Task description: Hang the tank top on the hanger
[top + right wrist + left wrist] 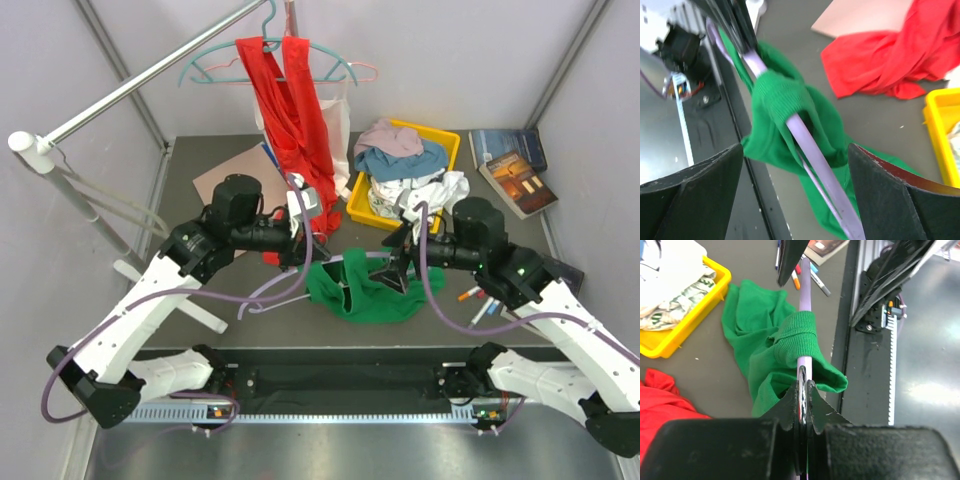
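Note:
The green tank top (362,292) hangs bunched above the table between my two grippers. One strap (796,335) is threaded over an arm of the pale lavender hanger (805,287). My left gripper (804,386) is shut on the hanger near its middle and holds it well above the table; it shows in the top view (305,246) to the left of the top. My right gripper (795,150) is open wide, and the hanger arm (815,157) and the green fabric (780,97) lie between its fingers, untouched. It sits at the top's right edge (396,272).
A red tank top (297,110) hangs from teal and pink hangers on the rail (150,75) and drapes to the table. A yellow bin (448,145) of clothes stands back right, with books (515,165) beyond it. Pens (480,300) lie at the right and cardboard (230,172) at the back left.

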You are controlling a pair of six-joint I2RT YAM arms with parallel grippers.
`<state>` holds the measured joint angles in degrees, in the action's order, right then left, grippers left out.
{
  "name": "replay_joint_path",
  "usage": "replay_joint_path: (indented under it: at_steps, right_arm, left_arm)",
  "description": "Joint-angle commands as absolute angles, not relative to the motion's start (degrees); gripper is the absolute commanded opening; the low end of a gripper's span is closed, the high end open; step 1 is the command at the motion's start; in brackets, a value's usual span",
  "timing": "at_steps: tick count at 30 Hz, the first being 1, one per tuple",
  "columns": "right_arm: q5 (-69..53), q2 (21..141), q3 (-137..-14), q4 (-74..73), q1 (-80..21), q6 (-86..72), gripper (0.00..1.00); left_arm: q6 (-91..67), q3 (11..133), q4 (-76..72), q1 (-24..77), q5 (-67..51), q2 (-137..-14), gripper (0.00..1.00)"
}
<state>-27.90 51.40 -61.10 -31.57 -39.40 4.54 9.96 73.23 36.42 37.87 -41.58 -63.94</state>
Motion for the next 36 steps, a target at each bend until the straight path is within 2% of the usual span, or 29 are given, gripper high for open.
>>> replay_joint_path:
  at_steps: [1,3,4,6,9,10,12,13,15,16,17,25,36]
  right_arm:
    - [-32.61,50.54,-59.16,-28.74,-40.87,8.61,0.81]
    - [-32.43,50.54,-58.36,-29.18,-41.13,9.05,0.73]
    - [-32.43,50.54,-57.84,-29.44,-41.22,9.05,0.64]
    - [-32.43,50.62,-57.66,-29.88,-41.22,8.44,0.54]
    - [-31.82,51.24,-57.39,-30.58,-41.22,8.61,0.31]
    - [-31.21,51.68,-57.48,-30.76,-41.22,8.61,0.13]
    - [-29.63,51.94,-57.31,-30.06,-41.22,8.00,0.07]
    - [-28.92,51.51,-57.04,-29.54,-41.22,7.82,0.02]
    - [-24.12,50.54,-56.43,-26.12,-41.22,5.47,0.00]
    - [-22.60,49.06,-55.47,-24.80,-41.22,4.84,0.00]
    - [-21.28,48.17,-55.02,-22.26,-41.13,4.31,0.00]
    - [-8.35,47.98,-56.86,-21.36,-40.52,2.99,0.00]
    - [-11.76,56.95,-70.12,-18.90,-36.74,3.43,0.00]
  left_arm:
    - [11.42,77.08,38.58,37.71,-46.58,-61.44,0.00]
    - [11.69,77.95,39.28,37.71,-47.28,-61.35,0.00]
    - [11.69,78.22,39.81,37.71,-47.55,-61.35,0.00]
    - [12.04,78.75,40.34,37.71,-47.81,-61.26,0.00]
    - [11.87,78.92,40.52,37.71,-48.52,-61.00,0.00]
    - [11.60,78.84,40.17,37.71,-47.65,-60.91,0.00]
    - [10.46,78.66,39.29,37.71,-46.32,-60.65,0.02]
    - [10.20,78.58,39.03,37.71,-45.62,-60.56,0.29]
    - [8.62,78.14,37.28,37.71,-43.43,-60.12,0.61]
    - [8.09,77.87,36.31,37.79,-42.72,-59.94,0.71]
    - [7.39,77.70,35.52,37.71,-42.02,-59.51,0.99]
    - [5.36,73.13,23.84,37.71,-25.95,-55.29,0.99]
    - [6.16,62.33,20.31,37.71,-26.81,-51.25,0.99]
